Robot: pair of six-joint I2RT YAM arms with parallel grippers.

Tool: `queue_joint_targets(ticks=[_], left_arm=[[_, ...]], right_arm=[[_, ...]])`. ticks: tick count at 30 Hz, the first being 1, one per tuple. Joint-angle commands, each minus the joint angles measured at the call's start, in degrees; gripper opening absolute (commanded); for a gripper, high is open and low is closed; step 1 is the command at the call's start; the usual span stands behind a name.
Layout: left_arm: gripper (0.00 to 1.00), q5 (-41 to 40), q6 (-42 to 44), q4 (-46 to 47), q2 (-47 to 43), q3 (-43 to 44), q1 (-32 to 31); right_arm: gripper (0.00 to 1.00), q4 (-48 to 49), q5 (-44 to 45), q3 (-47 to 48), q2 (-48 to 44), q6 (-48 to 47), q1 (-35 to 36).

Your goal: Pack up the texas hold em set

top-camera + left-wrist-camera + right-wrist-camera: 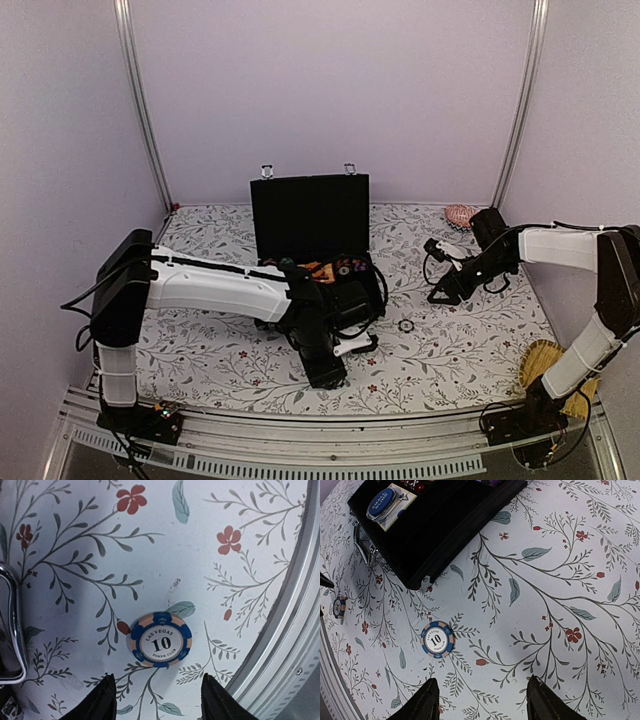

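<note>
The black case [310,215] stands open at the table's middle, its lid upright, with orange and dark pieces inside. In the right wrist view its tray [440,530] holds a blue disc [382,502] on a card. A blue and orange "10" chip [161,645] lies flat on the cloth, just ahead of my left gripper [159,701], which is open and holds nothing. The case's silver handle [12,630] shows at the left. A second "10" chip [437,640] [406,326] lies ahead and left of my open, unloaded right gripper [480,700] [442,292]. The first chip [339,607] shows again at the far left of the right wrist view.
A pink ridged shell [460,214] sits at the back right and a woven straw item [545,365] at the front right. The table's metal front rail [295,630] runs close to the right of the left gripper's chip. The left arm [230,285] lies across the case's front.
</note>
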Motion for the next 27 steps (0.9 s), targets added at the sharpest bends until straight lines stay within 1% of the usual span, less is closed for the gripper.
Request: queue_joint_targets(ticks=[1, 11, 22, 27], left_arm=[[0.58, -1.37, 1.37, 0.72, 2.02, 1.97, -0.77], [0.56, -1.49, 2.35, 2.02, 4.97, 3.46, -1.01], [0.55, 0.12, 3.25, 2.04, 5.98, 3.32, -1.38], [0.54, -0.99, 3.31, 2.0, 6.62, 3.32, -1.52]], right_arm=[[0.61, -0.13, -1.28, -0.53, -0.76, -0.61, 0.25], [0.61, -0.13, -1.07, -0.45, 0.15, -0.65, 0.22], [0.61, -0.15, -1.04, -0.5, 0.75, -0.75, 0.2], [0.61, -0.15, -0.98, -0.53, 0.92, -0.73, 0.25]])
